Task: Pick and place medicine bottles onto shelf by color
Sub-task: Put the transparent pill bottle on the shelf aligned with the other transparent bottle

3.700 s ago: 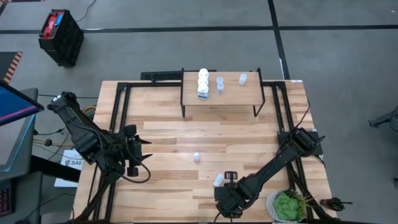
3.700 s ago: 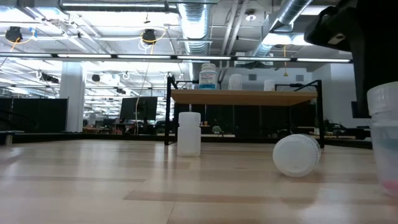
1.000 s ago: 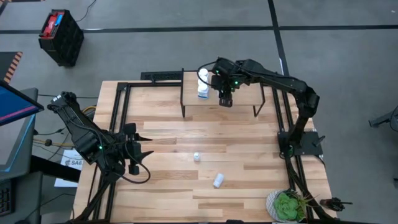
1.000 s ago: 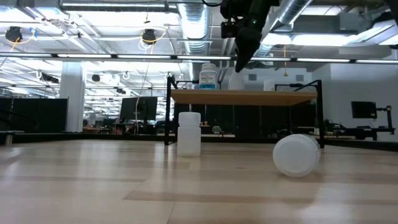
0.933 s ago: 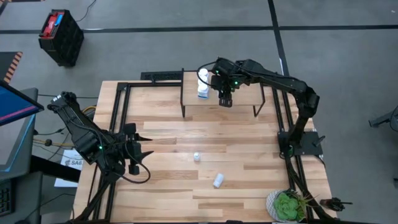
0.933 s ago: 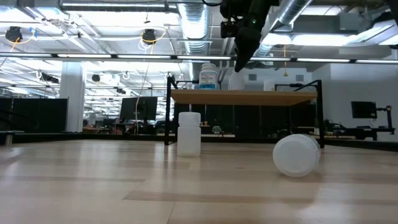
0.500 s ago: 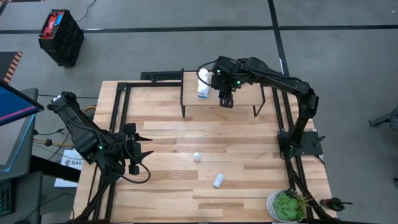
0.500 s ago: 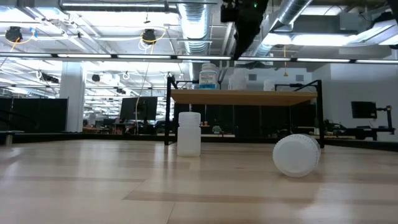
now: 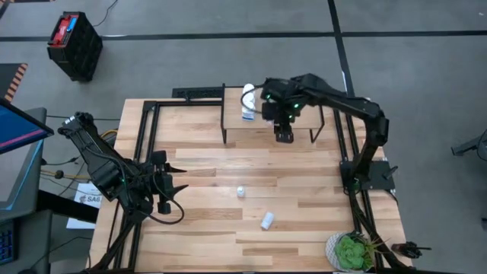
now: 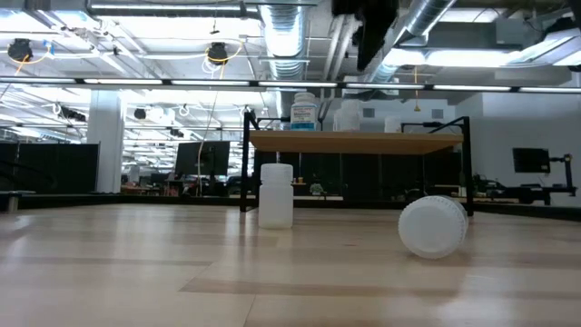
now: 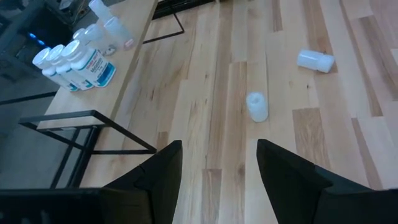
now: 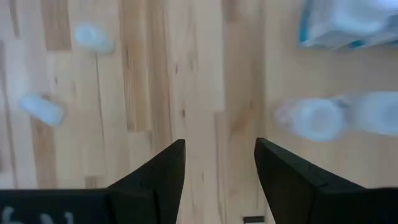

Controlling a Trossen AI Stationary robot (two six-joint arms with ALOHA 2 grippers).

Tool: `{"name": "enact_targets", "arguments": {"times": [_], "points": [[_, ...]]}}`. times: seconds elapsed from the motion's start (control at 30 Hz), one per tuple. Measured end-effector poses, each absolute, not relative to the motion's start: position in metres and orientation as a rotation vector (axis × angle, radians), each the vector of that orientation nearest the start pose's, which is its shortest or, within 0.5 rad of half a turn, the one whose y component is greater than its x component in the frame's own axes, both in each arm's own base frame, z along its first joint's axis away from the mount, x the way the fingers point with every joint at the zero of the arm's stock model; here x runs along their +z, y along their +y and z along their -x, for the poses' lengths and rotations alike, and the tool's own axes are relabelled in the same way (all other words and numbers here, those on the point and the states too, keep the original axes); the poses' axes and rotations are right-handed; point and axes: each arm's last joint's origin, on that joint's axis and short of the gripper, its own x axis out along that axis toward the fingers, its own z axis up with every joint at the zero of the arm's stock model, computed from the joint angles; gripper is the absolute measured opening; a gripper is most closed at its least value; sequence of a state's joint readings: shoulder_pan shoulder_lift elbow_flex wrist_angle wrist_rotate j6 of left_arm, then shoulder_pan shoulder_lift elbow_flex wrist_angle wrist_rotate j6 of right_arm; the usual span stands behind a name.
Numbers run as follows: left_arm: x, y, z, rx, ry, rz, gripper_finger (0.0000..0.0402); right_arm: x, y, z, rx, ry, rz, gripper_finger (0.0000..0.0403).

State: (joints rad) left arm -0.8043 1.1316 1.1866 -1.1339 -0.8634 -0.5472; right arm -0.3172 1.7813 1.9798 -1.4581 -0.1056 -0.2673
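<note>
Now I see two white plastic bottles on the slatted tabletop — one (image 9: 240, 191) upright, one (image 9: 266, 221) lying pointing far-right. More stand upright on the shelf (image 9: 304, 119). My right gripper (image 9: 284, 135), fingers apart and empty, hovers at its near edge; left gripper (image 9: 176, 188) waits released.

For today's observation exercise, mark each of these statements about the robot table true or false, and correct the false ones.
1. Two white bottles are on the tabletop below the shelf. True: one stands upright, the other lies on its side.
2. The right gripper holds a bottle. False: its fingers are open and empty at the shelf's front edge.
3. The left gripper is over the shelf. False: it waits, open, near the table's left edge.
4. Bottles with blue labels stand grouped on the shelf. True.
5. The shelf holds no bottles. False: several stand on it.
</note>
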Motion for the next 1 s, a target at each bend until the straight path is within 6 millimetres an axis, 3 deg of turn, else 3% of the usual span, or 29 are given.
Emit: {"name": "enact_targets", "arguments": {"times": [0.2,0.33,1.0], "points": [[0.340,-0.122,-0.148,0.241,0.667,-0.275,0.0195,0.348,-0.104,-0.324,0.020,1.286,-0.007,0.0192],[0.340,-0.122,-0.148,0.244,0.666,-0.269,0.0195,0.341,-0.108,-0.329,0.011,1.244,0.011,0.0173],[0.340,-0.122,-0.148,0.244,0.666,-0.267,0.0195,0.341,-0.132,-0.325,-0.070,1.226,0.055,0.0121]]}}
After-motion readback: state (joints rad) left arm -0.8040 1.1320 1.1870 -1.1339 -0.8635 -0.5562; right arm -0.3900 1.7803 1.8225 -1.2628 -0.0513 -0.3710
